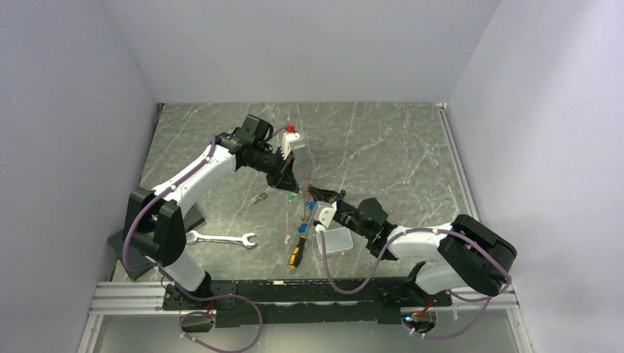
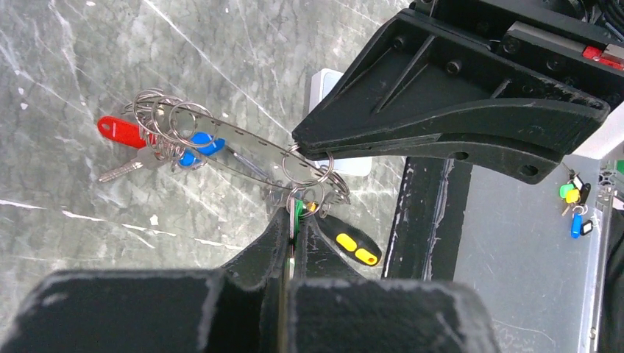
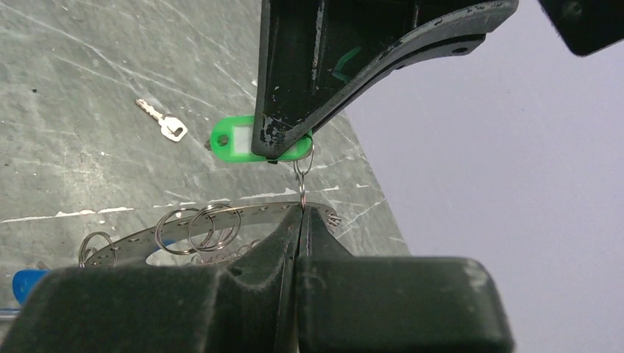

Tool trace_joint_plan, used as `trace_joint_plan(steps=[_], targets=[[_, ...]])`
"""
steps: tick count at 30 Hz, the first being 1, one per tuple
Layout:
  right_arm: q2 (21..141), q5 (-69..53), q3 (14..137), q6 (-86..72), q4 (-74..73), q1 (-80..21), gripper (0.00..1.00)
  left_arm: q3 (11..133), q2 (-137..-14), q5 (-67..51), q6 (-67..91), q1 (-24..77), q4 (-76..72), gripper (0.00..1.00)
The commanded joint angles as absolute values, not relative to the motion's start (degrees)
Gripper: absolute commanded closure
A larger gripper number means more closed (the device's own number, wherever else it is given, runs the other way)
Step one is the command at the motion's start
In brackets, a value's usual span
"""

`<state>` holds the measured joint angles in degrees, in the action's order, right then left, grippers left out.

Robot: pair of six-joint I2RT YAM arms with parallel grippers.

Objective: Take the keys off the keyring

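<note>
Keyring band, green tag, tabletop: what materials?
Keyring: looks like thin bare metal strip, shiny, punched with small holes.
Green tag: glossy moulded plastic, probably, white label window.
Tabletop: grey marble-look surface with white veins; stone or laminate, cannot tell.

Shiny perforated metal forms the keyring, strung with bright wire loops. The silvery metal keys carry glossy plastic: a red tag, a blue tag, a green tag. The table is polished grey marble-look, scratched pale. The left gripper and right gripper are matt black plastic, scuffed at the tips.
</note>
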<state>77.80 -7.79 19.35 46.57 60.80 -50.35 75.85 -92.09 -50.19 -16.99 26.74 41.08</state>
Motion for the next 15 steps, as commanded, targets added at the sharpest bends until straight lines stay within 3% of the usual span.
trace_joint_plan(steps=[1, 15], targets=[[76.43, -10.18, 17.30, 49.64, 65.98, -50.19, 1.00, 77.86, -92.63, -51.51, -17.60, 26.37, 43.01, 1.00], [75.85, -13.71, 15.32, 52.45, 68.24, -50.19, 1.00, 77.95, -93.29, -51.97, -17.53, 26.52, 42.63, 1.00]])
